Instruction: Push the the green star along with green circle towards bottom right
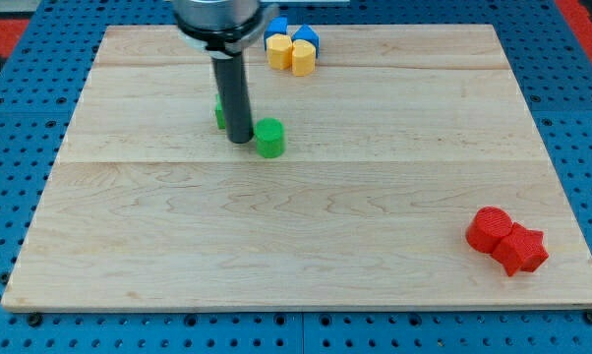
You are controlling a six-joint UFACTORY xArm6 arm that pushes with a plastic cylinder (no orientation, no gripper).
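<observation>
Wooden worktop (306, 246) on a blue pegboard base (11, 197), seen from the one camera. Dark rod comes down from the view's top, my tip (240, 141) on the board in the upper-left-centre area. No gripper on this rig (just the rod), so nothing is clenched or grasped. Green circle (269, 138), a short cylinder, sits just beside my tip on the view's right, touching or nearly so; cannot tell which. Second green block (219, 114) is mostly hidden behind the rod on its left side, only a sliver shows, shape cannot be made out (presumably the green star). So my tip stands between the two green pieces, both far from the bottom right corner. At the view's top, a tight cluster: yellow block (278, 53) and yellow cylinder-like block (302, 57) in front, blue block (275, 29) and another blue block (307, 37) behind them, all touching or close together. Near the view's bottom right: red circle (490, 230) and red star (521, 250), touching each other, well apart from the green ones.
</observation>
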